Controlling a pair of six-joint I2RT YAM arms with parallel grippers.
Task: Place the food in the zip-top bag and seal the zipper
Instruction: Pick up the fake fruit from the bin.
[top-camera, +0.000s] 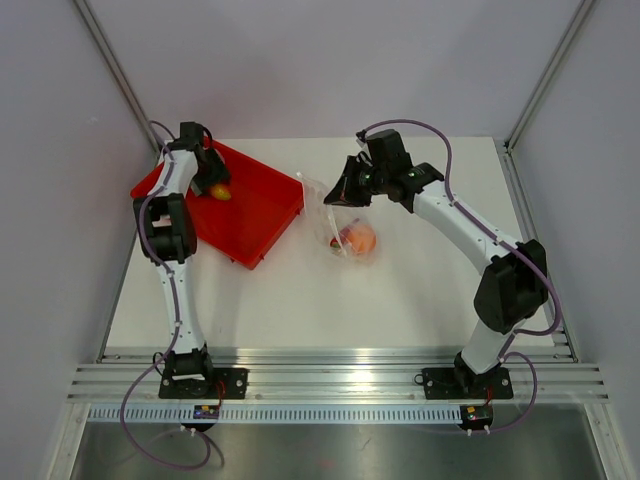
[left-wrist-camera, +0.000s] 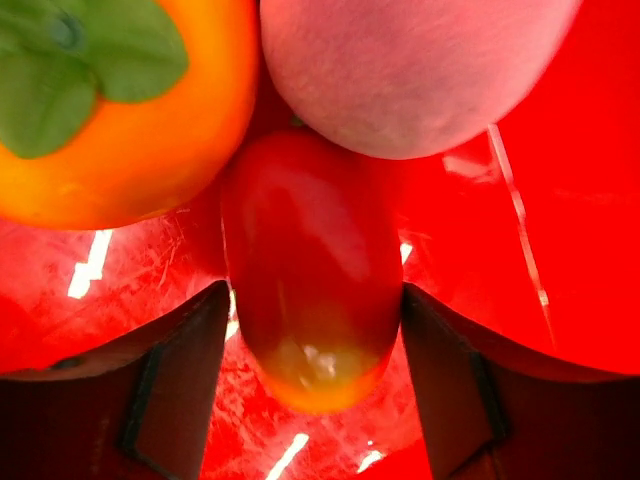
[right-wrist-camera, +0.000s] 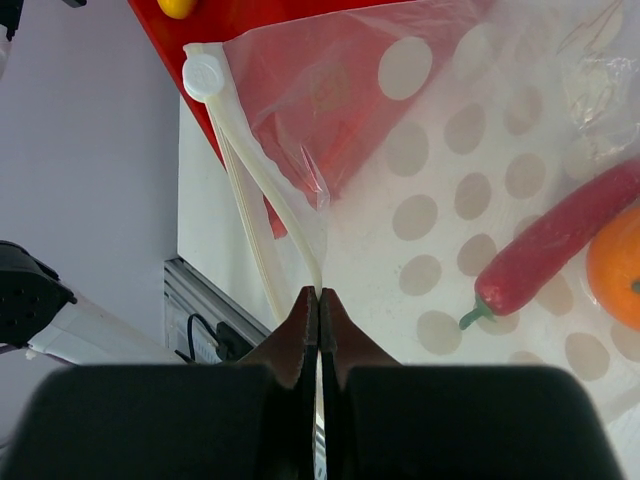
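Left hand (left-wrist-camera: 315, 400) astride red-orange fruit (left-wrist-camera: 310, 250), right hand (right-wrist-camera: 318, 300) pinching zip-top bag (right-wrist-camera: 450, 150)

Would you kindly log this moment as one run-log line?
left tool: open, straddling red-orange oval piece in red tray | right tool: shut on zipper of zip-top bag | orange ball in bag

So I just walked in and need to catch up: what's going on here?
The right arm has its jaws shut on the zipper edge of the bag; an orange and a red chili already lie inside. The left arm is down in the tray, jaws open around a red oval fruit, next to a persimmon and a pink ball.
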